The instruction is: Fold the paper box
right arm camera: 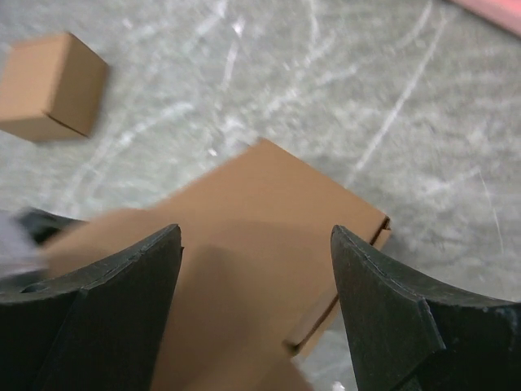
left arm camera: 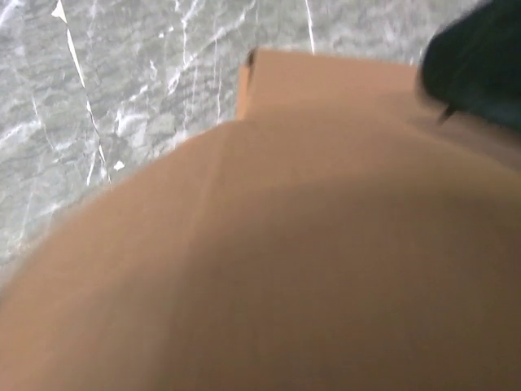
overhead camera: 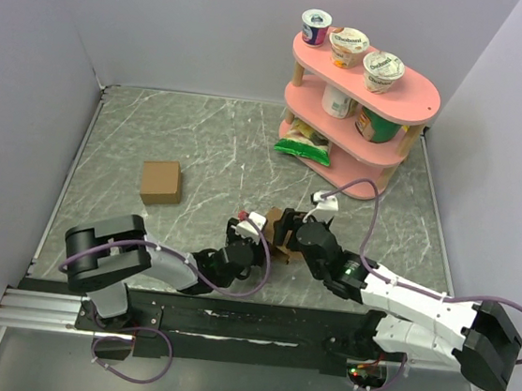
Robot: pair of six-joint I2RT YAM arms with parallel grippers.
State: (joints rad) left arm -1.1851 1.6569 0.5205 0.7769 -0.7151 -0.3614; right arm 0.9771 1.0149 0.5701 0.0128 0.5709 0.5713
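The paper box (overhead camera: 282, 228) is a small brown carton on the marble tabletop, between the two arms. In the left wrist view the paper box (left arm camera: 309, 244) fills nearly the whole picture as blurred brown cardboard and hides my left fingers. My left gripper (overhead camera: 253, 236) is pressed close against its left side. From the right, my right gripper (overhead camera: 300, 236) reaches over it. In the right wrist view my right gripper (right arm camera: 255, 230) stands open, its black fingers (right arm camera: 383, 301) spread wide above the paper box (right arm camera: 269, 212); one side flap gapes at the right edge.
A neat brown cardboard cube (overhead camera: 161, 182) sits to the left, also seen as the cube (right arm camera: 53, 85) in the right wrist view. A pink three-tier shelf (overhead camera: 413, 104) with yogurt cups and a green bag (overhead camera: 304, 146) stands at the back right. Grey walls enclose the table.
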